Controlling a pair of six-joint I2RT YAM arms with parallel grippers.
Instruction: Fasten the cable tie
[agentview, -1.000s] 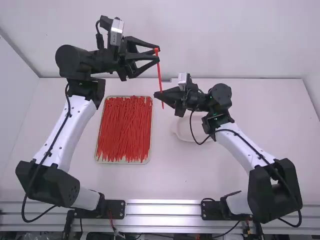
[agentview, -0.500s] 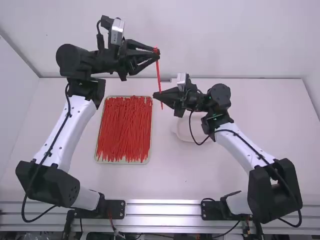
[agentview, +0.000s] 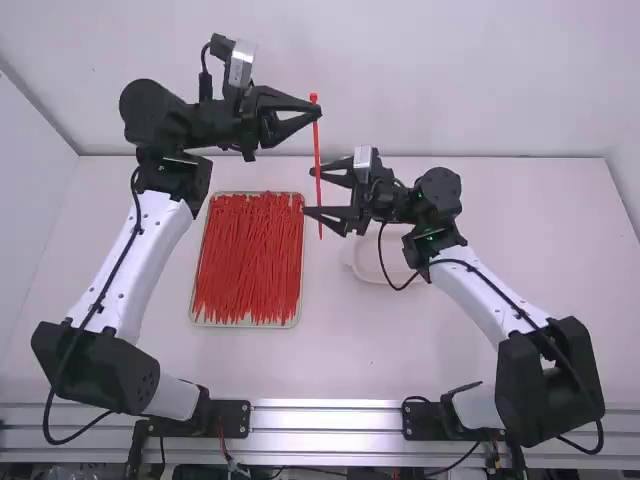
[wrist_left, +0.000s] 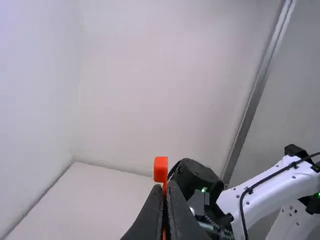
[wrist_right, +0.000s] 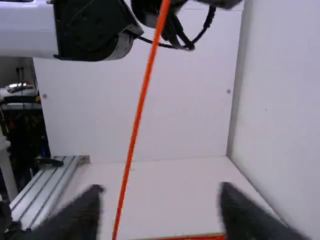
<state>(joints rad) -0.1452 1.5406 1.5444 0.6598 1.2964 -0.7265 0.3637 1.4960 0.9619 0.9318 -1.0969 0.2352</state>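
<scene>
A single red cable tie (agentview: 317, 165) hangs straight down in the air above the table's back. My left gripper (agentview: 313, 106) is shut on its upper end, and the square head (wrist_left: 160, 169) sticks out past the fingertips. My right gripper (agentview: 312, 193) is open around the tie's lower half, one finger above and one below in the high view. In the right wrist view the tie (wrist_right: 141, 112) runs as a thin red line between the two spread fingers (wrist_right: 75, 215). The tail hangs free, not looped.
A shallow tray (agentview: 296, 322) heaped with many red cable ties (agentview: 250, 255) lies on the table's left half. A pale bowl-like object (agentview: 365, 268) sits under the right forearm. The white back wall stands close behind both grippers.
My right gripper has opened wide and let go of the tie's lower part. The left gripper closed tighter on the tie's head and shifted slightly right.
</scene>
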